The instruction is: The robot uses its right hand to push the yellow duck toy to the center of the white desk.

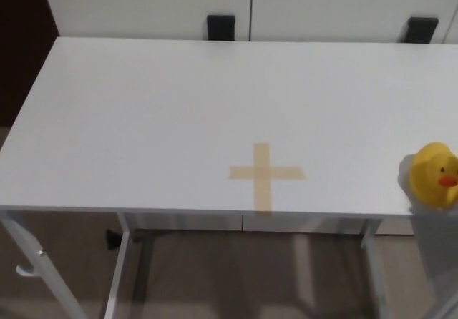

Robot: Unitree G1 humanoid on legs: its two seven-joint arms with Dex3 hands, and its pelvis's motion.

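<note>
We saw the duck (pixel 434 175) upright near the desk's (pixel 143 119) front right corner, at the picture's right edge, its orange beak pointing right. It sat well apart from the tan tape cross (pixel 265 174). Neither of our hands showed, so we could not tell their fingers' state.

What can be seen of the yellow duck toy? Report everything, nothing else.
The yellow duck toy is a rounded, smooth, rubbery-looking figure with an orange beak pointing to picture right. It stands upright at the near right corner of the white desk, close to the front edge and partly cut off by the picture's right border. It sits well to the right of the tan tape cross. Nothing but the desk touches it; no hand is in view.
</note>
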